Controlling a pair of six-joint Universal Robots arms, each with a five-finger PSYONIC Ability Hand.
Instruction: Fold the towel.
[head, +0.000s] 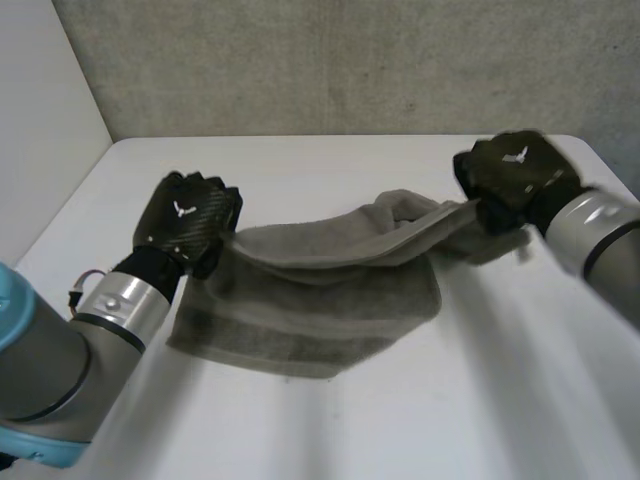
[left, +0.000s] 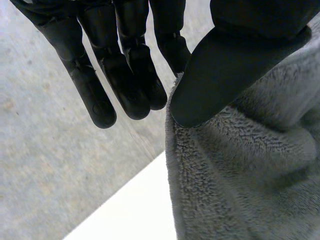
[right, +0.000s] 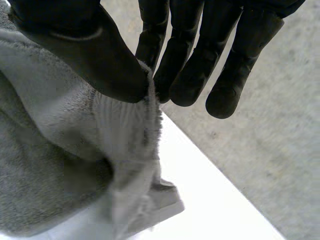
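The left hand (head: 185, 222) is pinching one end of the towel (head: 330, 300) between thumb and fingers. The right hand (head: 515, 175) is pinching the other end. The towel's raised edge is sagging between them, and the rest is lying on the table (head: 450, 400).

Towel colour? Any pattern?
Plain grey towel, no print; the head view shows it best.

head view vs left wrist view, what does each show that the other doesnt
Head view, of the two: the right hand pinching the towel's far end, the cloth slung between the two hands, its lower part lying on the table. Left wrist view, of the two: up close, the left hand's thumb pinching the towel's edge, the other fingers straight. Both: the left hand, the towel, the white table.
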